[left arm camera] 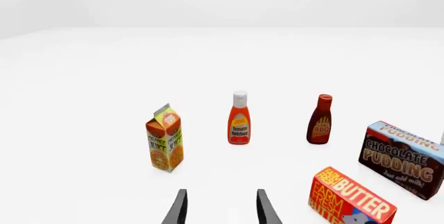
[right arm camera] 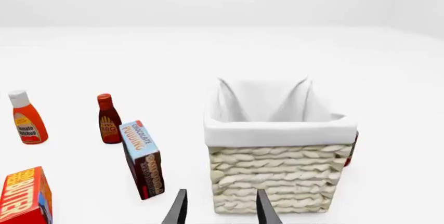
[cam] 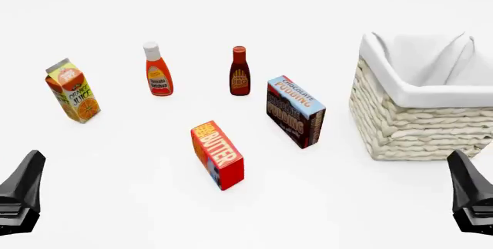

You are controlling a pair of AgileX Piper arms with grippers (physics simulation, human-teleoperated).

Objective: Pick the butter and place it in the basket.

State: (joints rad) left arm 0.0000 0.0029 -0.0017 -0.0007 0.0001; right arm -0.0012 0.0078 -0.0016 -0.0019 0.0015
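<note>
The butter (cam: 217, 154) is seen standing on the table (cam: 308, 203), mid-front, just beside the pudding box (cam: 295, 111) and well apart from the basket (cam: 419, 126) at the right. Both grippers, left (left arm camera: 220, 208) and right (right arm camera: 220, 208), are held released, nothing grasped, low at the near edge.

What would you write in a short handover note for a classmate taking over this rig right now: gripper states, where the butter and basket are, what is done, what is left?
Left gripper: open, holding nothing, low at the near left.
Right gripper: open, holding nothing, facing the basket.
Butter: standing on the table near the middle, beside the chocolate pudding box, untouched.
Basket: on the right of the table; nothing visible inside, though its floor is hidden.
Done: nothing yet.
Left: grasp the butter, lift it, carry it to the basket, release it inside.
</note>
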